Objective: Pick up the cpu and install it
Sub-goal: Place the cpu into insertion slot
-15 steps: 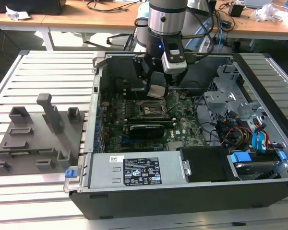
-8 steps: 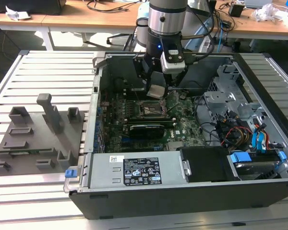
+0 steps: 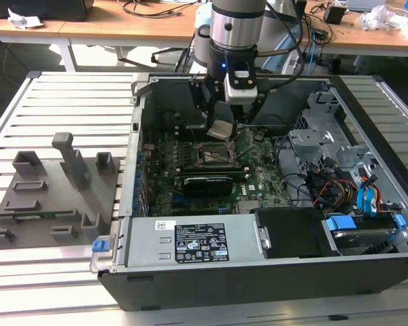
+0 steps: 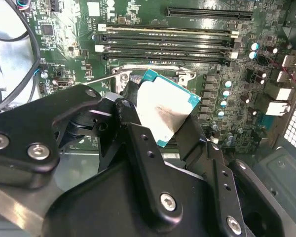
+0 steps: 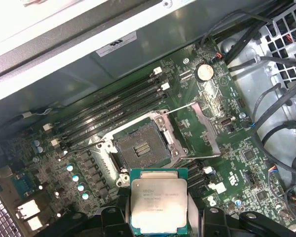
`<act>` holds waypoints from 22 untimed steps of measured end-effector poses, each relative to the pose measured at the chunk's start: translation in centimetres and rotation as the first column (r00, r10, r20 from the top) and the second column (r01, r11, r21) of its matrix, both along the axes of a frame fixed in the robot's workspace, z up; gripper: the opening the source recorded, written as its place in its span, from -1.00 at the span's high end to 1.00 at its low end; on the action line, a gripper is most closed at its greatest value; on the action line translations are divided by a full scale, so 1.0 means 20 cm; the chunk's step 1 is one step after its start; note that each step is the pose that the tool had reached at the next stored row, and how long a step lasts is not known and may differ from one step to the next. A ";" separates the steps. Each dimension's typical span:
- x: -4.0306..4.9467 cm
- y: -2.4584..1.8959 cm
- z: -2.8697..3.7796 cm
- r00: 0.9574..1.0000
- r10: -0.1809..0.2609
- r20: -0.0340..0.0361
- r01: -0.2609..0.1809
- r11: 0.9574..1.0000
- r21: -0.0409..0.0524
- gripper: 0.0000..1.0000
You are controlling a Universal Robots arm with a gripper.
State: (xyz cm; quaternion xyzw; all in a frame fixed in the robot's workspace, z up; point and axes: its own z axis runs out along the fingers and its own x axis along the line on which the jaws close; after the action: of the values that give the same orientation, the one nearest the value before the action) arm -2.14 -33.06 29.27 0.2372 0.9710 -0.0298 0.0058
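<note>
Mid-carry: gripping silvery-grey square metal-topped cpu in black gripper, tilted, twelve o'clock of open silver socket frame in exterior view; unseated, needing levelling.

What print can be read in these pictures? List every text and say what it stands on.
None can be quoted; all print is too small or blurred.
Black label on the power supply: unreadable.
White sticker beside it: unreadable.
Lines on the cpu top plate, held in the tool: unreadable.
White label on the case wall: unreadable.
</note>
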 end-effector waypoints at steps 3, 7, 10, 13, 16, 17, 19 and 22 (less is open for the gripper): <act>0.000 0.000 0.000 1.000 -0.024 0.000 0.024 1.000 0.000 -0.09; 0.000 0.000 0.000 0.999 -0.049 0.000 0.049 0.999 0.000 -0.09; 0.000 0.000 0.000 0.997 -0.072 0.000 0.072 0.997 0.000 -0.09; 0.000 0.000 0.000 0.996 -0.089 0.000 0.089 0.996 0.000 -0.09; 0.000 0.000 0.000 0.994 -0.111 0.000 0.111 0.994 0.000 -0.09; 0.000 0.000 0.000 0.993 -0.116 0.000 0.116 0.993 0.000 -0.09; 0.000 0.000 0.000 0.991 -0.130 0.000 0.130 0.991 0.000 -0.09; 0.000 0.000 -0.001 0.986 -0.165 0.000 0.165 0.986 0.000 -0.09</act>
State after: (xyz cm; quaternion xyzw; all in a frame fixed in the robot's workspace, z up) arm -2.14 -33.06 29.25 0.3170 0.9479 -0.0304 0.0033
